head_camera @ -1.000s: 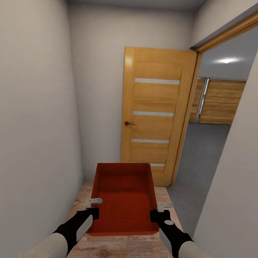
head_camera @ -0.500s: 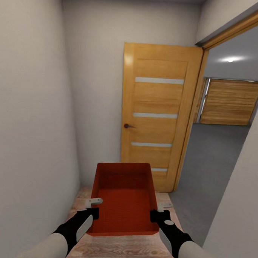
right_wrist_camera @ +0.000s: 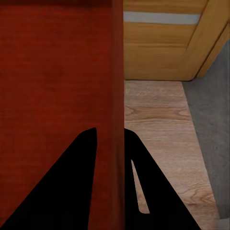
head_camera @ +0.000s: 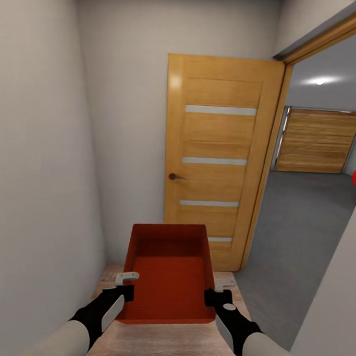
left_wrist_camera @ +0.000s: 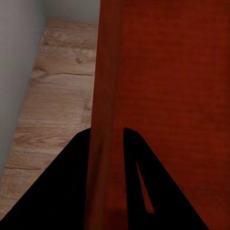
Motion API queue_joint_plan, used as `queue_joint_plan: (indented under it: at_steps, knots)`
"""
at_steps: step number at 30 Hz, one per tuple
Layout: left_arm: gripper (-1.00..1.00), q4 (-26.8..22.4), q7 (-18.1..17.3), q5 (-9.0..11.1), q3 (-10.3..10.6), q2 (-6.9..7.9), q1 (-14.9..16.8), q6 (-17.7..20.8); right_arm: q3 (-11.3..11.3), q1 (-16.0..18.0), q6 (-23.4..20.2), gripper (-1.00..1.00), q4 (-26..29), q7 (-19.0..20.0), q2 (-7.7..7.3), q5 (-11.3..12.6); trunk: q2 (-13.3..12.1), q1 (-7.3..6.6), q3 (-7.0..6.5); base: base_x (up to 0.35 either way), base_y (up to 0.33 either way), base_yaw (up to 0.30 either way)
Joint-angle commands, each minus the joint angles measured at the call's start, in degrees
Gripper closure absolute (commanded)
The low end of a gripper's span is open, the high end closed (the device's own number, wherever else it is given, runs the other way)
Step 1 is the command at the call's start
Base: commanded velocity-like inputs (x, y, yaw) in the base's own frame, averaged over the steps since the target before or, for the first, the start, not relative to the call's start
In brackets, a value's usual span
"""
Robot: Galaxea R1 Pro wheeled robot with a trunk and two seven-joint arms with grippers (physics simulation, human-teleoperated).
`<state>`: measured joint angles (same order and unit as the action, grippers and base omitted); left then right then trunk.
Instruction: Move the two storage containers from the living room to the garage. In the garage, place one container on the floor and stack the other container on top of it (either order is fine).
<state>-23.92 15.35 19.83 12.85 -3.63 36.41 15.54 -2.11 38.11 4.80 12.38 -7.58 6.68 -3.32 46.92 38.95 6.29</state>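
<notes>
We carry one bin (head_camera: pixel 167 274) between both arms, the left gripper (head_camera: pixel 124 286) pinching its left wall and the right gripper (head_camera: pixel 217 291) its right wall, fingers closed on the thin rims. Over the last second the door (head_camera: pixel 218 159) has drawn nearer and more of the garage floor (head_camera: pixel 295 226) shows through the doorway, so we are close to entering.

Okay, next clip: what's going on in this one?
The robot carries one orange-red storage container down a narrow hallway, its left hand and right hand each clamped on a side wall. An open wooden door stands ahead; through the doorway at right lies the garage's grey floor.
</notes>
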Motion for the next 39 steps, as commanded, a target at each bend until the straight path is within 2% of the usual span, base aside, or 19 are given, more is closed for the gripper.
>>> queue_joint_plan:
  at_steps: [1, 23, 39]
  knots:
    - [1.0, -0.3, 2.5, -1.4, -3.5, 2.76, 0.1, -1.4, 1.1, 0.0, 0.2, 1.0, -0.2, -0.8, -1.48, -0.2, 0.1, 0.02, 0.09, 0.023, 0.0, -0.196]
    - [1.0, -0.4, 2.7, -1.5, -3.5, 2.67, 0.1, -1.5, 1.1, 0.0, 0.1, 1.0, -0.2, -0.9, -1.4, -0.2, 0.1, 0.02, 0.09, 0.008, 0.003, -0.278]
    - [1.0, -0.3, 2.5, -1.4, -3.5, 2.67, 0.1, -1.5, 1.1, 0.0, 0.1, 1.0, -0.2, -1.0, -1.36, -0.2, 0.1, 0.02, 0.09, 0.23, 0.204, -0.285]
